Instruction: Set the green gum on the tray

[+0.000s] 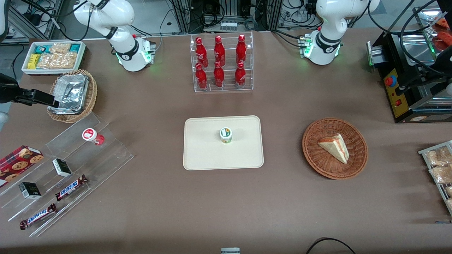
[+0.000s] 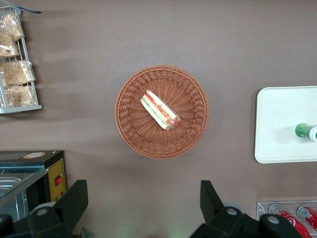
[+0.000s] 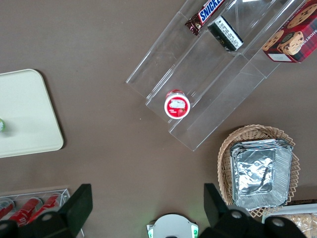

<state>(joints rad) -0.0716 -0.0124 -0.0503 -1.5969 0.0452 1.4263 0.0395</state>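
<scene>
I have the right arm pulled back to the working arm's end of the table, at the left edge of the front frame, its gripper (image 1: 53, 102) hanging high over the rim of a wicker basket (image 1: 92, 92) that holds stacked foil trays (image 1: 70, 93). In the right wrist view the two fingers (image 3: 77, 208) stand wide apart with a white arm base on the table showing between them; they hold nothing.

The green gum (image 1: 226, 135) stands upright on the tray (image 1: 201, 148), a little past the tray's middle toward the parked arm's end, in the centre of the front frame. It is well apart from the gripper.

Near the gripper, a clear stepped display stand (image 1: 74, 155) in the lower left of the front frame carries the red gum bottle (image 1: 92, 135) on its middle step, small dark boxes (image 1: 62, 167), Snickers bars (image 1: 70, 187) and a cookie box (image 1: 19, 160). A white bin of snack packets (image 1: 53, 56) sits in the upper left. Farther from the camera than the tray, a clear rack holds six red bottles (image 1: 219, 63). Toward the parked arm's end, a round brown basket (image 1: 314, 155) holds a wedge sandwich (image 1: 334, 147).
</scene>
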